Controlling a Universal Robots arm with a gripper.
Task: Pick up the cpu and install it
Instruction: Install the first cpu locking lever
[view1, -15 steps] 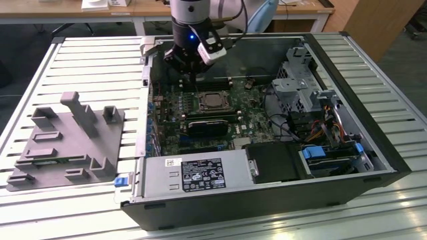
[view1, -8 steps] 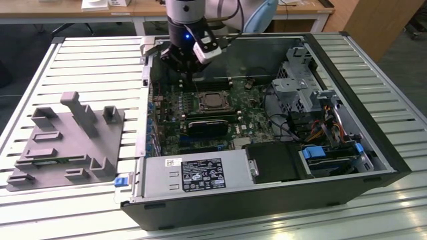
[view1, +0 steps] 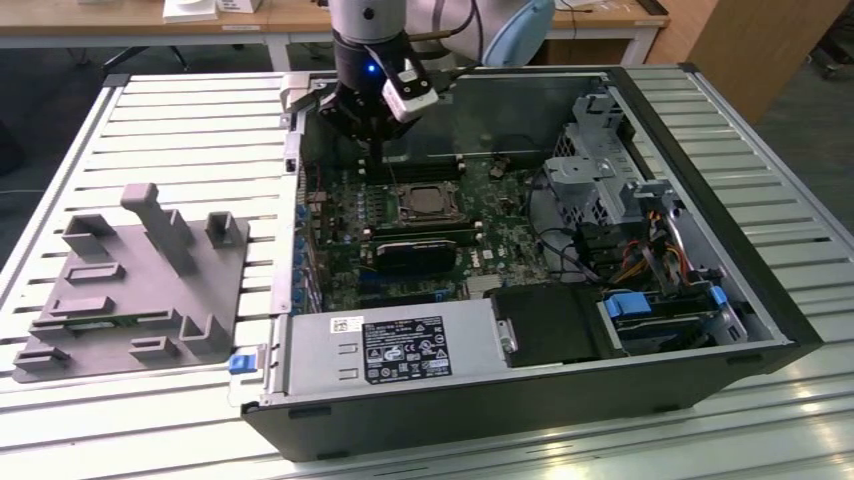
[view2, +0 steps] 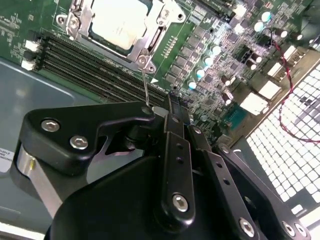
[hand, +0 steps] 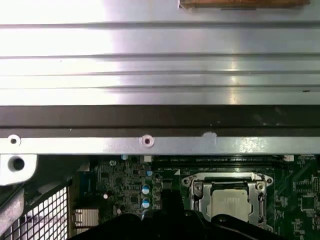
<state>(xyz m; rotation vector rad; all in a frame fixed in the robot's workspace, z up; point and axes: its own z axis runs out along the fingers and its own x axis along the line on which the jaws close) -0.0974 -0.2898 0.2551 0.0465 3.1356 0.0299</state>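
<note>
The cpu (view1: 427, 203), a square chip with a pale silver top, lies in the motherboard socket with the metal frame (view2: 150, 47) around it. It also shows in both wrist views (view2: 116, 21) (hand: 230, 202). My gripper (view1: 378, 160) hangs inside the open computer case, just behind the socket toward the case's far wall. In the second wrist view its black fingers (view2: 175, 150) meet at the tips, shut, with no chip between them. The socket's thin wire lever (view2: 145, 85) runs from the frame's corner to the fingertips; whether they pinch it I cannot tell.
A grey plastic fixture block (view1: 134, 280) stands on the slatted table at the exterior view's left. Inside the case are memory slots (view2: 95, 70), a black module (view1: 414, 255), the power supply (view1: 387, 350), a drive cage (view1: 601, 170) and cables (view1: 641, 250). The case's rim (hand: 150, 142) is close by.
</note>
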